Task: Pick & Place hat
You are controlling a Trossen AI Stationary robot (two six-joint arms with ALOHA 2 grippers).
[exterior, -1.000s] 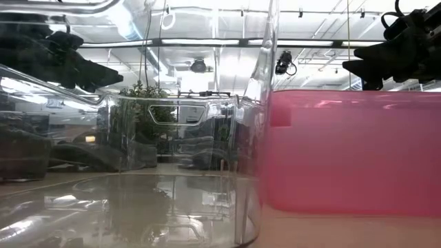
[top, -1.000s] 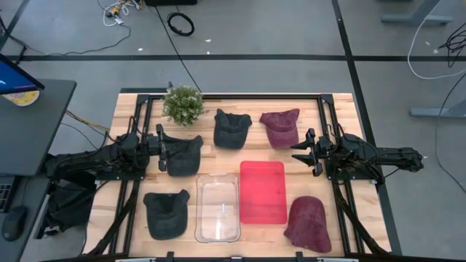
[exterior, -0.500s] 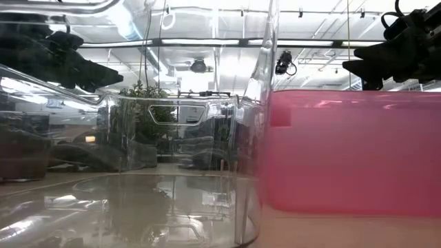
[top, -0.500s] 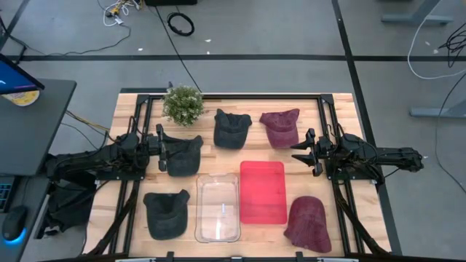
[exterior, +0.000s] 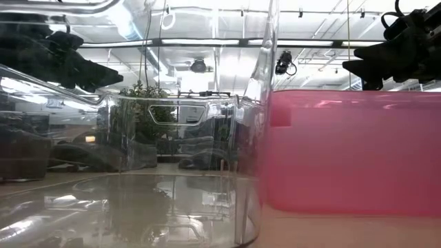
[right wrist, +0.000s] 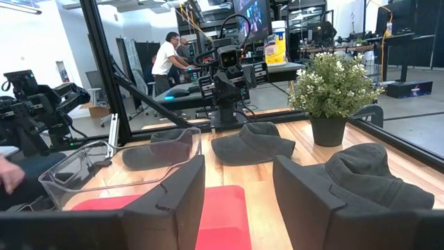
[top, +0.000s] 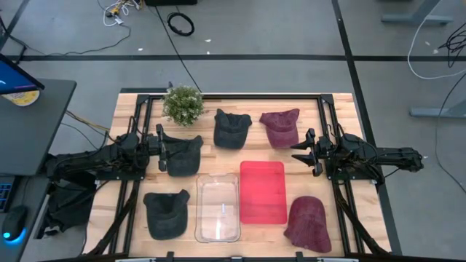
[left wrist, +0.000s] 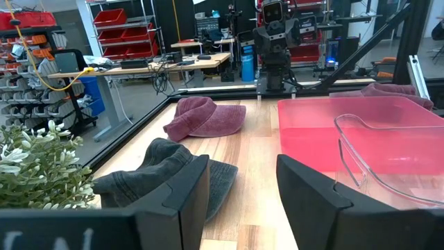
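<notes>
Three dark grey caps (top: 232,128) and two maroon caps (top: 281,126) lie on a pale wooden table (top: 342,222) framed in black rails. A translucent red bin (top: 262,191) sits beside a clear, colourless bin (top: 218,207). A potted plant (top: 183,103) shows green leaves flecked with white.

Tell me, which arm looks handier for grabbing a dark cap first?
Probably the left. Its pincer is open and hovers well above a dark cap. The right pincer, also open, is nearer to a maroon cap.
</notes>
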